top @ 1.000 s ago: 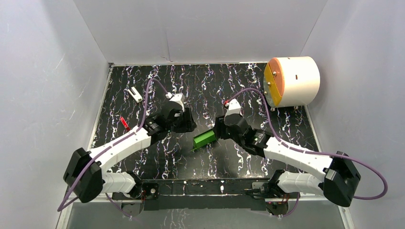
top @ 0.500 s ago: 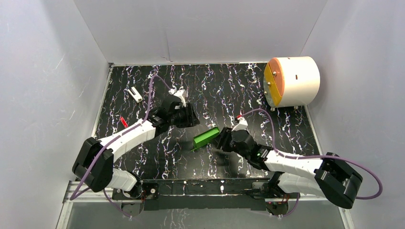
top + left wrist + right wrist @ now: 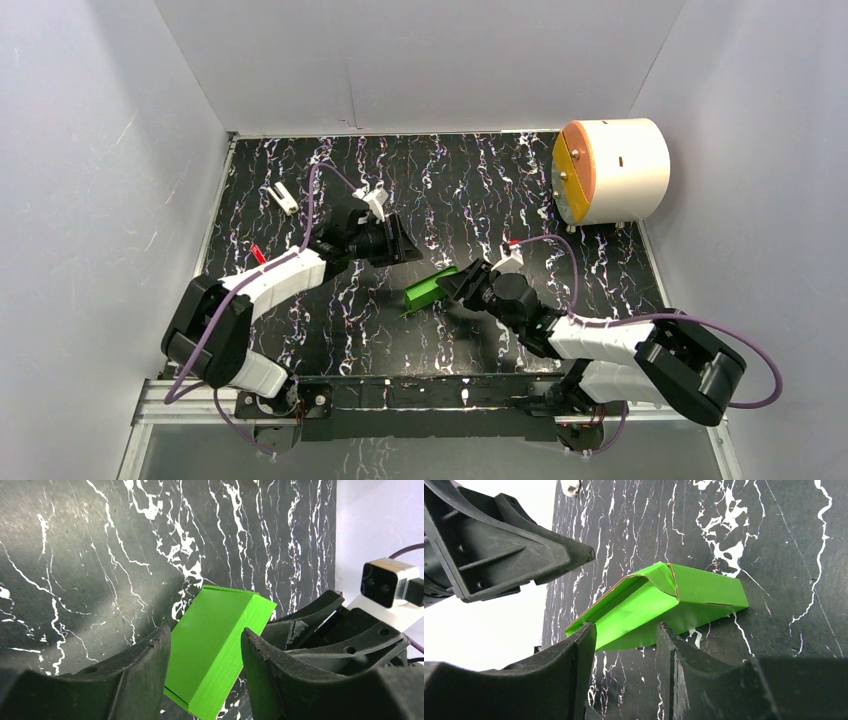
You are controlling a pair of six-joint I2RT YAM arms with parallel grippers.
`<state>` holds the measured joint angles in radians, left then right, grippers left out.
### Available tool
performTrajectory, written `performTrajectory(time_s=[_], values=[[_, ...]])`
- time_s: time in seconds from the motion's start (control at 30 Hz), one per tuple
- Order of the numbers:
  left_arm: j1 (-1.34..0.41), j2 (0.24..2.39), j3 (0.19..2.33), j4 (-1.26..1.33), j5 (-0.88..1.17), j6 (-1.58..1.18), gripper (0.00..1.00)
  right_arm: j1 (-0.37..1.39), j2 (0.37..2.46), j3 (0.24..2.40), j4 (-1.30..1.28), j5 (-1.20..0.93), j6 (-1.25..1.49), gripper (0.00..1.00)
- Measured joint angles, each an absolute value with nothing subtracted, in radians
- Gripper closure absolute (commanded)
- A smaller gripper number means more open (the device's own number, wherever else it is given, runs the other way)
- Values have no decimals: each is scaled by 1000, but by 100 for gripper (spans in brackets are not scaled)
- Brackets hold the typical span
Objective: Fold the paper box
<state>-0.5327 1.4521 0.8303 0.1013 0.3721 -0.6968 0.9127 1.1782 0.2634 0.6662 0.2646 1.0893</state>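
Right now the left gripper [image 3: 205, 637] is partly open and holds nothing. The paper box [image 3: 220, 640] lies on the black table [image 3: 300, 180] just past its fingertips, well apart from them. The right gripper [image 3: 626, 630] is partly open too, with nothing in it. The box lies right in front of its fingers, and I cannot tell if the tips touch it. The box looks almost made, I think, because it is already a long green shape. One long flap [image 3: 604, 602], off to the left of the right gripper's fingers, looks a bit lifted and not pushed shut. To do this step well, one gripper should hold the box so it cannot slide on the smooth table. The other should push the flap down slowly. The card is thin, so a soft push is best, because a hard squeeze could crush a corner. The two grippers sit near each other, so they must take care not to bump.
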Motion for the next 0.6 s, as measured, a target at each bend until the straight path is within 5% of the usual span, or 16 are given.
performTrajectory(time_s=[0.6], values=[[-531, 1486, 691, 222, 507, -769, 51, 884, 1330, 263, 796, 191, 1130, 65]])
